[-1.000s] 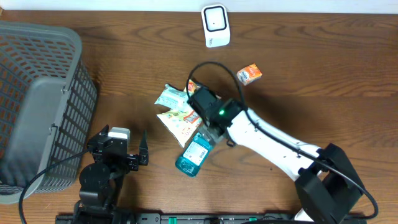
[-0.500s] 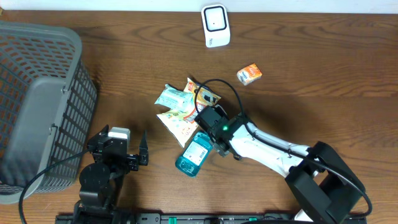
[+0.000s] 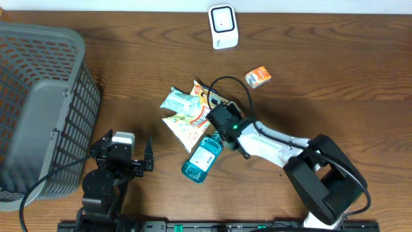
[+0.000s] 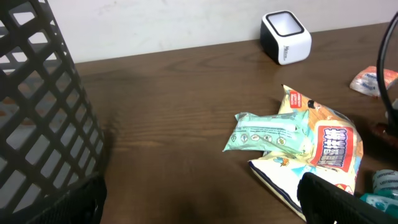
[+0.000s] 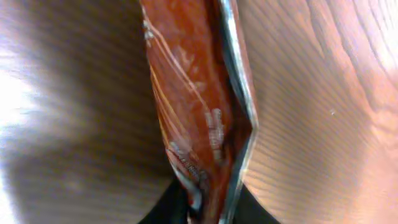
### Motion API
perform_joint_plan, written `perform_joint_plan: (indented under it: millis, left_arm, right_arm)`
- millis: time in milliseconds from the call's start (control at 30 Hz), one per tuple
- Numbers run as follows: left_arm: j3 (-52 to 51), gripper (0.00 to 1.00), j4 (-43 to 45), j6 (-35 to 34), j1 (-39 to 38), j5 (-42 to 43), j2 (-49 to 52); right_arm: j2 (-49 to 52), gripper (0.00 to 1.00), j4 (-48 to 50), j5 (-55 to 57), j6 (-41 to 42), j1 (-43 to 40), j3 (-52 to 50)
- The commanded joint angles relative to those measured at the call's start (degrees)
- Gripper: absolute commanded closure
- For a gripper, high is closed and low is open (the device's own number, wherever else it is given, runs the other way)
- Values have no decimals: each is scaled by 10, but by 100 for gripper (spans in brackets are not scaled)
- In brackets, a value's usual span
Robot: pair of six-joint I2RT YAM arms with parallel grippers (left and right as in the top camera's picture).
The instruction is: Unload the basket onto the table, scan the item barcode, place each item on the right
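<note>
Pinching the snack packet (image 5: 199, 118), print blurred, is the right end effector (image 5: 200, 210); left end effector (image 4: 199, 202) gapes.

Right gripper (image 3: 214, 111) no longer spread wide: jaws now drawn in on edge of orange snack packet (image 3: 205, 92). Wrist view shows foil pinched between dark fingers (image 5: 165, 214). Gripper head is down at table level, back beside packet. Right arm (image 3: 277, 143) folded in: elbow pulled closer to snack pile, forearm looks shorter from overhead. Cable (image 3: 226, 80) loop shifted right, now arching past packet's right side.
</note>
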Motion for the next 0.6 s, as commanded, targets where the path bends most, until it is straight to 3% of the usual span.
perform_joint_plan:
  millis: [0, 233, 567]
  left_arm:
    - [-1, 2, 0, -1, 0, 7, 0]
    - [-1, 2, 0, -1, 0, 7, 0]
    - [-1, 2, 0, -1, 0, 7, 0]
  right_arm:
    - [53, 96, -16, -105, 1, -6, -28]
    - [-17, 99, -104, -184, -1, -5, 70]
    - [-233, 99, -153, -184, -158, 59, 118]
